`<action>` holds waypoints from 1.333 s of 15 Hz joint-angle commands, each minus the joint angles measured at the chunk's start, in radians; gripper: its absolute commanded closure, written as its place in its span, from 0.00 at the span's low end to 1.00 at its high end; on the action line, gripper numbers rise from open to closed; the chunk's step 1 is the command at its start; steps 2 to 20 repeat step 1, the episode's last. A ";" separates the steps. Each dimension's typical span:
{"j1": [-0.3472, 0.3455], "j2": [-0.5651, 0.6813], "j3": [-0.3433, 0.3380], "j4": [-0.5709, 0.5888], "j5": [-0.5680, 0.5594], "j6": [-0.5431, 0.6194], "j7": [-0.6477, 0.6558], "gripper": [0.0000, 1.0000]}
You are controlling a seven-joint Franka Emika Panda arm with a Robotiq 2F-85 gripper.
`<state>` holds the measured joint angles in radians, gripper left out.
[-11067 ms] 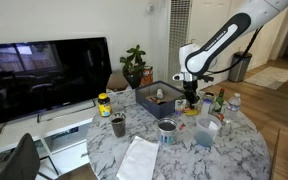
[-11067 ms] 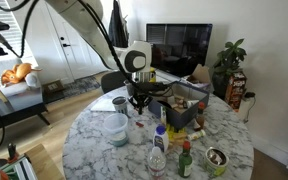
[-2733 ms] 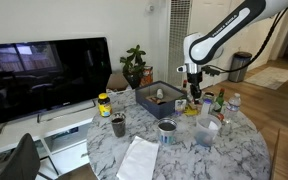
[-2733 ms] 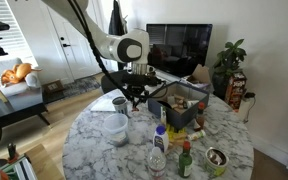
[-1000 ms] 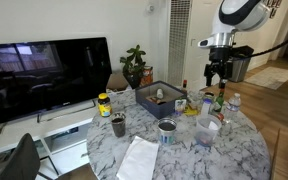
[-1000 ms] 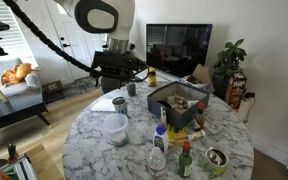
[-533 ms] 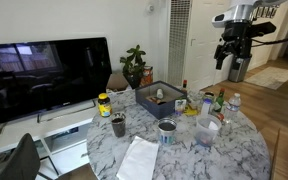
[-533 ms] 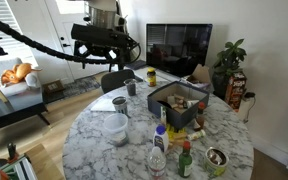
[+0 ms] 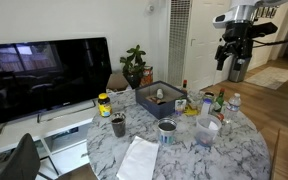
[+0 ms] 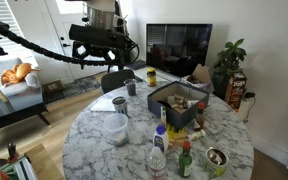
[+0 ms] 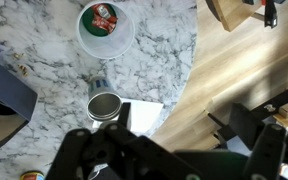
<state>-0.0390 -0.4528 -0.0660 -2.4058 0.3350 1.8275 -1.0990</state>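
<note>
Gripper (image 9: pixel 231 55) is sitting far higher and further out than eleven seconds back, when it was working low beside the dark box (image 9: pixel 162 98); over the last half second it is barely drifting. In an exterior view it is hanging up near the doorway, past the edge of the marble table (image 9: pixel 184 150), well apart from everything on it, fingers pointing down, jaws spread, nothing in them. Metal tin (image 9: pixel 168 130) is standing near the table's front edge, just beside the napkin (image 9: pixel 139 158); bottles (image 9: pixel 221 102) are crowding the edge closest to the arm. In an exterior view the gripper (image 10: pixel 104 48) is hovering above and beyond the far edge of the table (image 10: pixel 94 145), with the dark box (image 10: pixel 179 100) and a clear bottle (image 10: pixel 159 150) well below it. Wrist view is looking straight down: the gripper (image 11: pixel 171 150) is showing along the bottom, fingers wide apart, empty. The metal tin (image 11: pixel 105 105) is the nearest thing, seemingly touching the napkin (image 11: pixel 144 115), with the white bowl (image 11: pixel 106 28) further in and wood floor (image 11: pixel 244 70) off the table (image 11: pixel 44 70) edge. My read: doing this hold well is coming down to keeping height over the bottles, staying steady, keeping the jaws released, and routing any travel above the clutter rather than sweeping sideways through it.
</note>
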 commanded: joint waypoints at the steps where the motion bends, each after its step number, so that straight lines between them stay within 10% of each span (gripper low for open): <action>1: 0.032 -0.001 -0.029 0.000 -0.012 0.002 0.011 0.00; 20: 0.032 -0.001 -0.029 0.000 -0.012 0.002 0.011 0.00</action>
